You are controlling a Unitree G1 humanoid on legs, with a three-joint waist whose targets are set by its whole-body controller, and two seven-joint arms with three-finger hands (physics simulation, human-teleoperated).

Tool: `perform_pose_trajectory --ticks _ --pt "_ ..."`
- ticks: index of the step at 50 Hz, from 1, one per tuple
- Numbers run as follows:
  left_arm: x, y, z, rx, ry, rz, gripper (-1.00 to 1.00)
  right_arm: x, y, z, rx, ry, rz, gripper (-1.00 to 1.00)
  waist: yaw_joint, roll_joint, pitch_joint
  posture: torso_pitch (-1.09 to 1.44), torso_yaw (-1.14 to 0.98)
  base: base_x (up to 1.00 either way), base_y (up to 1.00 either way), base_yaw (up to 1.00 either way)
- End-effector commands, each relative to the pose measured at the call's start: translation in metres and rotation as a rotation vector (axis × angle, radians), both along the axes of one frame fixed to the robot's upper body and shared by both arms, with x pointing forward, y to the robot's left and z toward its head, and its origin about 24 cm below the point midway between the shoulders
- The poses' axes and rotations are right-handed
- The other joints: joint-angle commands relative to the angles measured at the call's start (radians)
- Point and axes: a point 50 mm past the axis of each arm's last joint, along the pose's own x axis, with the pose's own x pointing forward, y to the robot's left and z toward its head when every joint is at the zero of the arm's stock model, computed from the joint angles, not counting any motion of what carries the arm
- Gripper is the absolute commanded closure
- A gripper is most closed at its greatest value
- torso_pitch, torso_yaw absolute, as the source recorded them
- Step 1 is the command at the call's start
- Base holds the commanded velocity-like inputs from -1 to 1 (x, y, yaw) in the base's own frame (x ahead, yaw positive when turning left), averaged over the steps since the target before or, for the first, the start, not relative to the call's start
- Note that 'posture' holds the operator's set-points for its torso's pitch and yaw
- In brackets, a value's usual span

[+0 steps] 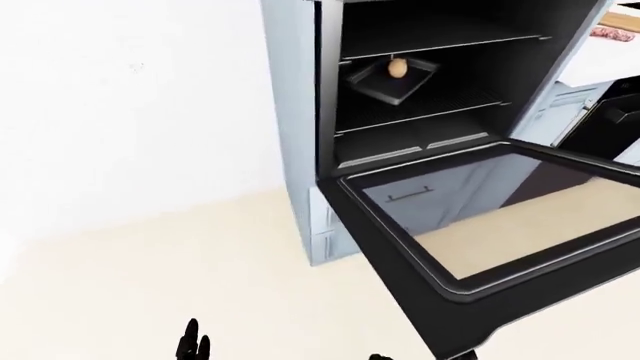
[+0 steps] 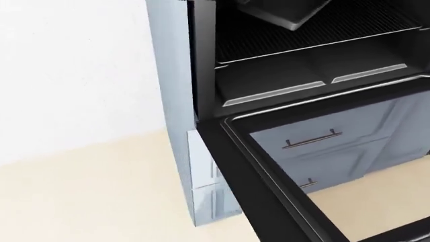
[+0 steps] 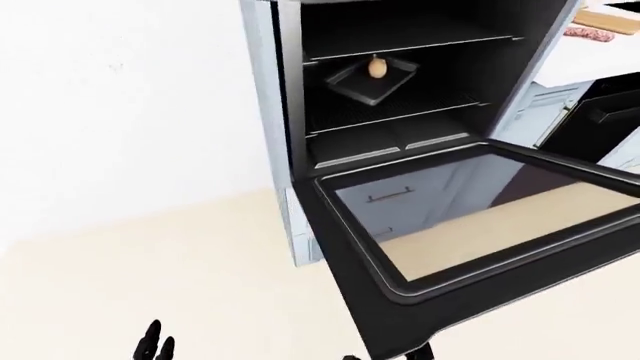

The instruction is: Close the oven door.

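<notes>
The oven (image 1: 430, 75) stands in a pale blue cabinet, and its black door (image 1: 400, 262) with a glass pane hangs fully open, lying flat and reaching toward the lower right of the left-eye view. The head view shows the door's left rim (image 2: 268, 191) close up. Inside, a dark tray (image 1: 392, 81) holding a small tan item (image 1: 398, 67) rests on a rack. At the bottom edge, only the upright fingertips of my left hand (image 1: 190, 343) show, apart from the door and holding nothing. A dark sliver of my right hand (image 3: 420, 351) peeks out below the door's near corner.
A white wall (image 1: 130, 112) fills the left side above a beige floor (image 1: 200, 270). Drawers with metal handles (image 2: 311, 139) show through the door glass. At the top right sit a white counter (image 1: 610, 64) and a dark appliance (image 3: 600, 112).
</notes>
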Motion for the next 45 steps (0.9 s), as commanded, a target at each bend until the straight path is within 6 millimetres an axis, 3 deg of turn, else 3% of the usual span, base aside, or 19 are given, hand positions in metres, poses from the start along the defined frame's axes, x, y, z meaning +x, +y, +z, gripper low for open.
perform_pose_trajectory --ticks 1,16,18,20,21,22,29,30,32,37,39,41,42,45 --pt "0.0025 -0.0006 0.0022 0.01 -0.021 -0.016 -1.0 0.0071 -0.0069 0.0065 -0.026 -0.051 -0.014 -1.0 -0.002 0.002 -0.006 0.0 0.0 0.0 0.0 0.0" --pt "0.0022 -0.002 0.0022 0.012 -0.025 -0.02 -1.0 0.0105 -0.0052 0.0142 -0.108 -0.136 -0.038 -1.0 0.019 -0.051 0.009 0.0 0.0 0.0 0.0 0.0" --pt "0.0026 -0.0014 0.0023 0.011 -0.025 -0.02 -1.0 0.0086 -0.0037 0.0142 -0.119 -0.142 -0.038 -1.0 0.023 -0.07 0.011 0.0 0.0 0.0 0.0 0.0" --pt "0.0029 -0.001 0.0025 0.011 -0.026 -0.02 -1.0 0.0077 -0.0042 0.0128 -0.097 -0.13 -0.046 -1.0 0.026 -0.113 0.004 0.0 0.0 0.0 0.0 0.0" --pt "0.0033 -0.0007 0.0026 0.011 -0.026 -0.02 -1.0 0.0086 -0.0052 0.0133 -0.101 -0.131 -0.048 -1.0 0.024 -0.114 0.011 0.0 0.0 0.0 0.0 0.0" --pt "0.0035 -0.0006 0.0027 0.011 -0.027 -0.019 -1.0 0.009 -0.0054 0.0133 -0.091 -0.131 -0.048 -1.0 0.024 -0.086 0.002 0.0 0.0 0.0 0.0 0.0" --pt "0.0033 0.0006 0.0028 0.011 -0.025 -0.018 -1.0 0.0097 -0.0075 0.0123 -0.065 -0.117 -0.05 -1.0 0.002 -0.059 -0.02 0.0 0.0 0.0 0.0 0.0" --pt "0.0035 0.0005 0.0028 0.011 -0.026 -0.018 -1.0 0.0113 -0.009 0.0126 -0.06 -0.115 -0.053 -1.0 -0.003 -0.059 -0.038 0.0 0.0 0.0 0.0 -0.15" --pt "0.0036 0.0005 0.0029 0.01 -0.027 -0.017 -1.0 0.0122 -0.0098 0.013 -0.056 -0.115 -0.049 -1.0 -0.006 -0.057 -0.023 0.0 0.0 0.0 0.0 -0.22" --pt "0.0033 0.0006 0.0029 0.011 -0.027 -0.018 -1.0 0.0122 -0.0105 0.0127 -0.046 -0.111 -0.045 -1.0 0.002 -0.026 -0.021 0.0 0.0 0.0 0.0 -0.22" --pt "0.0033 0.0 0.0028 0.011 -0.027 -0.019 -1.0 0.0123 -0.0104 0.0127 -0.045 -0.112 -0.044 -1.0 0.004 0.0 -0.012 0.0 0.0 0.0 0.0 -0.22" --pt "0.0033 -0.0007 0.0028 0.011 -0.028 -0.02 -1.0 0.0114 -0.01 0.0124 -0.042 -0.111 -0.043 -1.0 0.005 0.041 -0.013 0.0 0.0 0.0 0.0 -0.21" --pt "0.0032 -0.0008 0.0028 0.011 -0.028 -0.02 -1.0 0.0112 -0.0098 0.0123 -0.04 -0.111 -0.042 -1.0 0.011 0.0 -0.011 0.0 0.0 0.0 0.0 -0.22" --pt "0.0028 -0.0011 0.0027 0.012 -0.028 -0.019 -1.0 0.0109 -0.0088 0.0119 -0.032 -0.109 -0.038 -1.0 0.007 0.012 -0.012 0.0 0.0 0.0 0.0 -0.22"
